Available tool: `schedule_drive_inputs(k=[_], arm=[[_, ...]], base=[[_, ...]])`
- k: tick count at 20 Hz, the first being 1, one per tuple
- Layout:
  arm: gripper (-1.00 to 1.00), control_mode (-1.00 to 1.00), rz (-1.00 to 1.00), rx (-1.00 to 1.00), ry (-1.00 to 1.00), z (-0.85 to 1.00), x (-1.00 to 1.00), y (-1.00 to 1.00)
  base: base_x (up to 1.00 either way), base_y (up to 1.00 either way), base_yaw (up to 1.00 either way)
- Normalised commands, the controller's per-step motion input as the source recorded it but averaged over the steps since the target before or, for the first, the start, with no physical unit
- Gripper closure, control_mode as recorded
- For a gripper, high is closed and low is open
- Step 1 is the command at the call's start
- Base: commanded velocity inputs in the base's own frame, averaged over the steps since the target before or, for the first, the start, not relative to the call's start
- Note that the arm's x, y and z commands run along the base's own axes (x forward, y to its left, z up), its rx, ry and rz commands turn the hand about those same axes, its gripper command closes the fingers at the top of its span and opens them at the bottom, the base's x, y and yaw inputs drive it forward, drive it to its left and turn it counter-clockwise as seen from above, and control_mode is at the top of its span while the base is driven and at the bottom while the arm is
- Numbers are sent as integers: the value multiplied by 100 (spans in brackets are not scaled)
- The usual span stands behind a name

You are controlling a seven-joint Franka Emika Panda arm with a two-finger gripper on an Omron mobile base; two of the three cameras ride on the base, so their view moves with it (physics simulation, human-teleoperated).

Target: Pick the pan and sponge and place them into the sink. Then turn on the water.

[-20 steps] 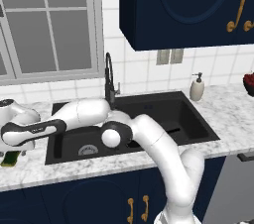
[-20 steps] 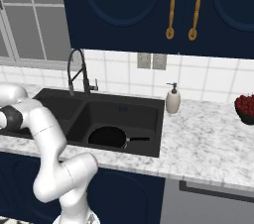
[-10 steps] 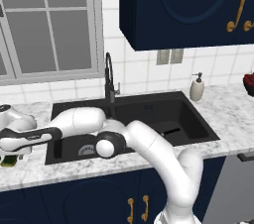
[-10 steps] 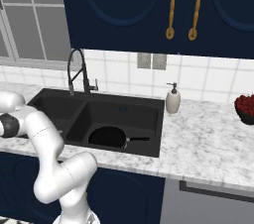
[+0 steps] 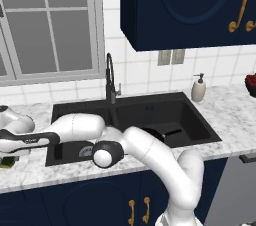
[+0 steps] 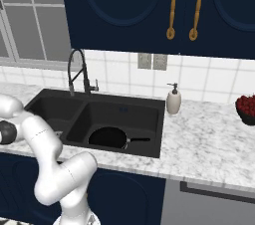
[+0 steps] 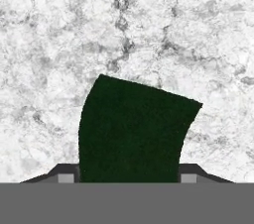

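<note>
Base views flank sink [image 5: 200, 120] — shared, hand view close, downward

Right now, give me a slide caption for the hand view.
Claw straddling the green sponge on the marble counter, fingertips on either side.

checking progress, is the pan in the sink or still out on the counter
In. The pan lies flat on the bottom of the sink's right-hand basin, handle pointing right.

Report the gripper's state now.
Gripper: fingertips on either side of the green sponge on the counter; whether it grips cannot be told.
</note>
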Motion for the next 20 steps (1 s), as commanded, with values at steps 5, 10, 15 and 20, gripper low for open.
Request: schedule_drive_inputs(k=[5, 10, 15, 20], arm=[[100, -100, 0, 0, 0, -4, -1, -3], [100, -100, 14, 12, -20, 5, -60, -70], [100, -100, 17, 21, -21, 18, -83, -99], [100, -100, 16, 25, -17, 0, -76, -100]], base=[[0, 0, 0], [0, 0, 0], [0, 0, 0], [0, 0, 0]])
